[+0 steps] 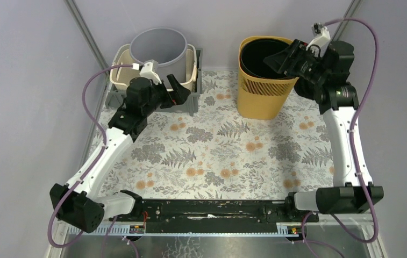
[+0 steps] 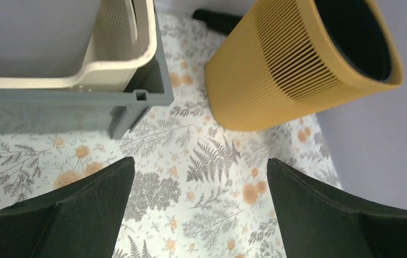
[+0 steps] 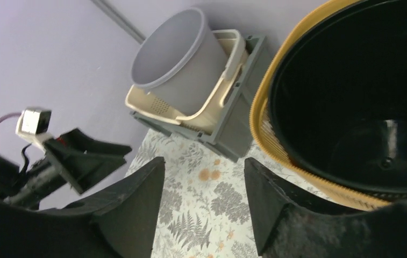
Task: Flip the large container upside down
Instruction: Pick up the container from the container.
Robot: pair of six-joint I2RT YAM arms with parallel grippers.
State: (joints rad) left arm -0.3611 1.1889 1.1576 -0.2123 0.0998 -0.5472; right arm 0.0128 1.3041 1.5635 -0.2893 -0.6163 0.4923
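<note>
Right gripper (image 3: 204, 167), fingers apart and empty, hangs over the rim of the tall yellow ribbed plastic bin (image 1: 265, 94), which stands upright at one o'clock with a black liner (image 3: 351, 80) inside. Left gripper (image 2: 201, 164), likewise spread, sits near the grey plastic crate (image 2: 72, 98) at eleven o'clock, which holds a beige perforated basket (image 2: 120, 56) and a grey round bucket (image 3: 174, 59).

Your white-shelled left arm (image 1: 102, 153) and white-shelled right arm (image 1: 345, 141) have bulky black joint housings. A thin mauve cable (image 1: 89, 91) trails along each, and a small white camera block (image 1: 150, 68) sits by the matte black, wedge-shaped jaws.
</note>
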